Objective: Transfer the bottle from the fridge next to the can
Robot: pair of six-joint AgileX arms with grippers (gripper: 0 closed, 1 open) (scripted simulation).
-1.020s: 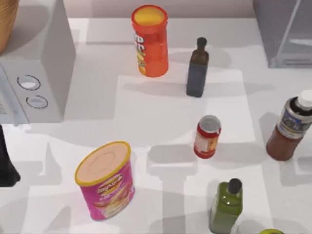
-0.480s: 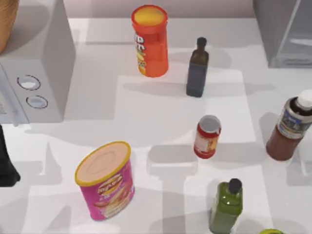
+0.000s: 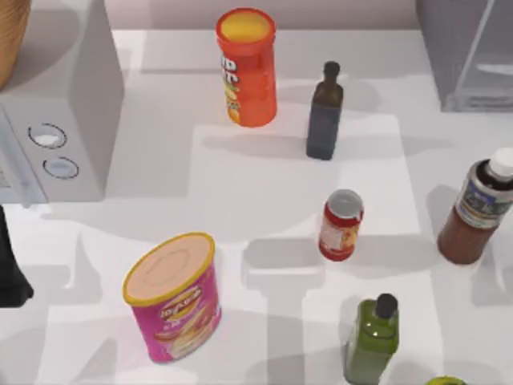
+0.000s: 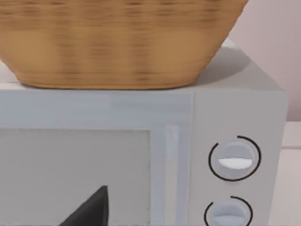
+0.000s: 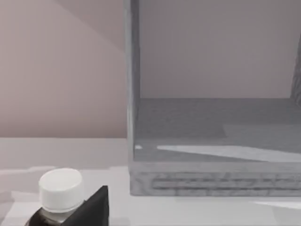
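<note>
Bottle out on the table, right of the can.

From above, the bottle (image 3: 476, 210) stands apart from the can (image 3: 341, 225); my right wrist sees its white cap before the open fridge (image 5: 211, 141). My left arm (image 3: 10, 265) sits parked by the microwave (image 4: 141, 155). Claw states: can't tell.

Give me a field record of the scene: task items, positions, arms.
bottle: upright on the table, right side, outside the fridge
fridge: top right corner, interior bare in the right wrist view
can: upright, centre-right, a gap left of the bottle
left arm: at left edge, by the white appliance
distractors: chip tube, dark bottle, pink tub, green bottle
</note>
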